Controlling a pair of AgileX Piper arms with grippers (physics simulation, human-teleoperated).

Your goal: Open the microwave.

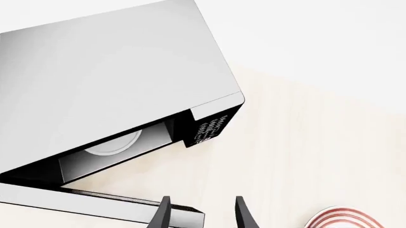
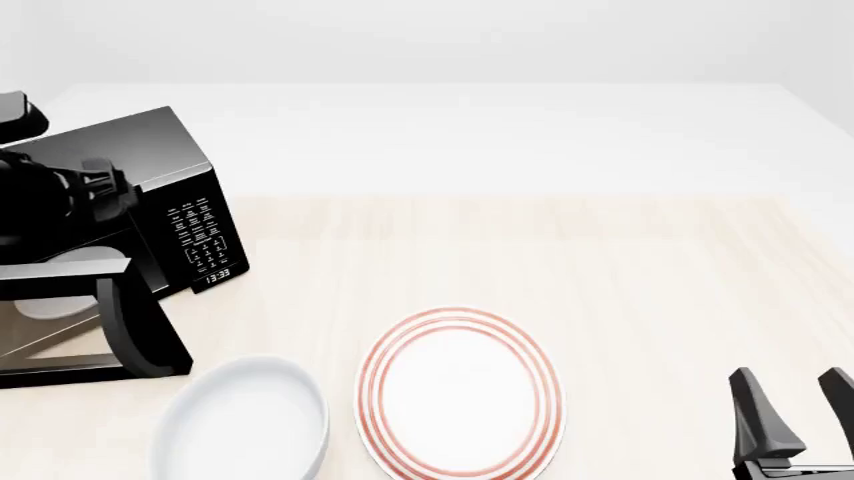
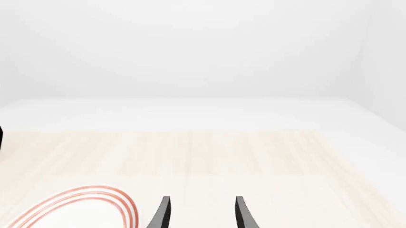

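Pale tabletop: microwave [image 2: 160,190] faces right-forward, door ajar; left end effector [image 1: 201,213] spread, holding nothing.

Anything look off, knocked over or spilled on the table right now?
Nothing stands out. The microwave sits upright with its door swung open and the turntable in place inside. The red-ringed plate and the white bowl lie flat on the table, nothing spilled.

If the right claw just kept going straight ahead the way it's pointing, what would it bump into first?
Probably nothing: ahead of the right claw lies only bare table. The striped plate sits off to one side.
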